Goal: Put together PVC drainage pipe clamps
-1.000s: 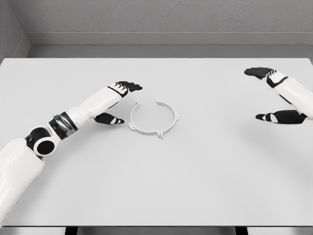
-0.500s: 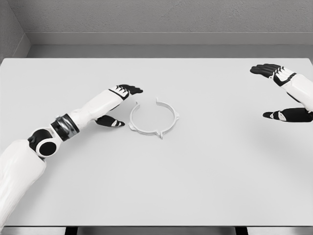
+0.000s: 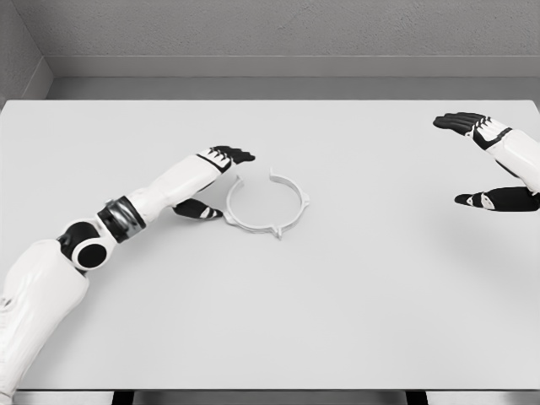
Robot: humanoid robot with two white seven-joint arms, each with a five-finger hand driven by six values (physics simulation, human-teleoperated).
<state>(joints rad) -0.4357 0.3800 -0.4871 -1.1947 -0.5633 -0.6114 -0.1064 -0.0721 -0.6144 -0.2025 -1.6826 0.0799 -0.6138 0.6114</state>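
A white PVC pipe clamp ring (image 3: 291,198) lies flat on the table (image 3: 337,287), a little left of the middle, with a gap in its far left arc. My left hand (image 3: 218,181) is right beside the ring's left edge, fingers spread, upper fingers (image 3: 233,155) above the gap and thumb (image 3: 200,210) near the ring's lower left. It holds nothing. My right hand (image 3: 481,160) hovers far off at the right edge, open, with black fingers (image 3: 457,121) and thumb (image 3: 494,200) wide apart.
The white table ends at a grey wall ledge (image 3: 270,67) at the back and at its front edge (image 3: 270,390) near me. The white left forearm (image 3: 160,190) lies across the table's left part.
My left hand has slid right, closing in on the ring's left side. The right hand drifted right and slightly back, then nearly stopped. The ring's left side has moved slightly right.
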